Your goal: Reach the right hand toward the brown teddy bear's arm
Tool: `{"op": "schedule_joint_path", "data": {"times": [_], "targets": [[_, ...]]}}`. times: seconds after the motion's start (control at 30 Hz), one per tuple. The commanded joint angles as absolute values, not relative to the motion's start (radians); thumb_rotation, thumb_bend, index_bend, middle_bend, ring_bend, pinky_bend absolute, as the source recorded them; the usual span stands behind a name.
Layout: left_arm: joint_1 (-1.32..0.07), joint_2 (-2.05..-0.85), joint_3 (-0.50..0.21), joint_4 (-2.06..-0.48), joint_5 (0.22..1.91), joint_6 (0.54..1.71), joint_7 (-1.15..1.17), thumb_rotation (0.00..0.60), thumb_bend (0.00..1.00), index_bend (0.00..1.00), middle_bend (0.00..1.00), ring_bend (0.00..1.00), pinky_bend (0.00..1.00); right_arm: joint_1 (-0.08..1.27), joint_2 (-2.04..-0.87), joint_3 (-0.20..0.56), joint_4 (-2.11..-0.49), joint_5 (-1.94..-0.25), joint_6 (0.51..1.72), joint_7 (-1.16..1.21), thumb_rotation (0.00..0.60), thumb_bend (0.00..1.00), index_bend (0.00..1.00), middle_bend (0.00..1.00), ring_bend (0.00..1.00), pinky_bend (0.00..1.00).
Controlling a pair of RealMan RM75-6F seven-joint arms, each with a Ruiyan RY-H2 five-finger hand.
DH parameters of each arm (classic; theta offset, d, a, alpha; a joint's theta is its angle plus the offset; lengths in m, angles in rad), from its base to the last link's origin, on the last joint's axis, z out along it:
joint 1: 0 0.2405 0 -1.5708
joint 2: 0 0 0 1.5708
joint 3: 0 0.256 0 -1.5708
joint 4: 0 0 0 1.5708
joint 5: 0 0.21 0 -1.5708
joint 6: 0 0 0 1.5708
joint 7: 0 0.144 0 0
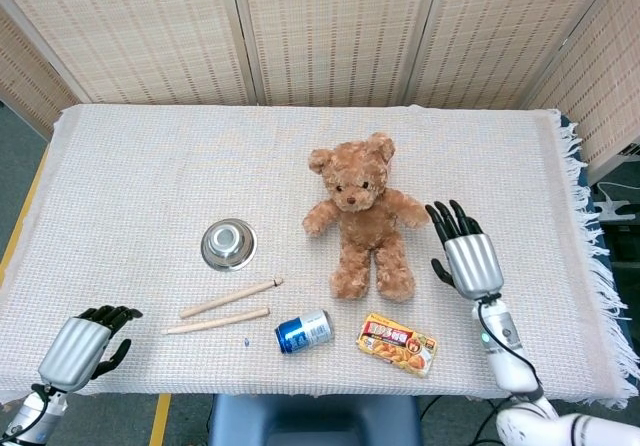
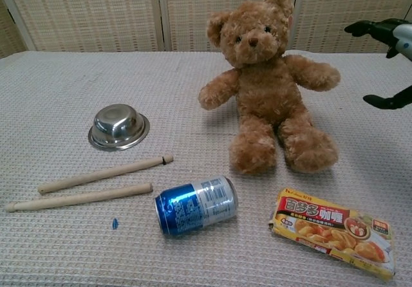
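Note:
The brown teddy bear (image 1: 361, 212) (image 2: 267, 84) sits upright in the middle of the table, arms spread. My right hand (image 1: 466, 253) (image 2: 386, 49) hovers to the right of the bear's outstretched arm (image 1: 411, 207) (image 2: 315, 73), apart from it, fingers spread and holding nothing. In the chest view only its dark fingertips show at the right edge. My left hand (image 1: 85, 344) hovers at the front left corner of the table with fingers curled in on nothing; the chest view does not show it.
A steel bowl (image 1: 228, 243) (image 2: 119, 125), two wooden sticks (image 1: 228, 307) (image 2: 96, 183), a blue can (image 1: 303, 331) (image 2: 196, 204) lying on its side and a yellow food packet (image 1: 397, 344) (image 2: 332, 231) lie on the woven tablecloth (image 1: 150, 166). Folding screens (image 1: 330, 26) stand behind.

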State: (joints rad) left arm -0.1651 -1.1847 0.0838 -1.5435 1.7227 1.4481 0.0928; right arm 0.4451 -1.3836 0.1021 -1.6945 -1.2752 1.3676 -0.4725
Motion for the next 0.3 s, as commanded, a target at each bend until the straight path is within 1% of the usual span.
{"op": "schedule_joint_path", "data": {"times": [0.03, 0.17, 0.3], "targets": [[-0.164, -1.184, 0.084, -1.544, 1.723, 1.449, 0.094, 0.600, 0.44, 0.32, 0.37, 0.36, 0.49, 0.203, -1.154, -0.047, -1.801, -1.290, 1.477, -0.517, 0.600, 0.19, 0.00, 0.05, 0.00, 0.26], [-0.163, -1.184, 0.084, -1.545, 1.727, 1.454, 0.095, 0.600, 0.44, 0.32, 0.38, 0.36, 0.49, 0.144, -1.199, -0.065, -1.683, -1.357, 1.536, -0.405, 0.600, 0.18, 0.00, 0.05, 0.00, 0.26], [-0.163, -1.185, 0.080, -1.543, 1.719, 1.452, 0.097, 0.600, 0.44, 0.32, 0.38, 0.36, 0.49, 0.115, -1.233, -0.069, -1.613, -1.444, 1.602, -0.396, 0.600, 0.19, 0.00, 0.05, 0.00, 0.26]]}}
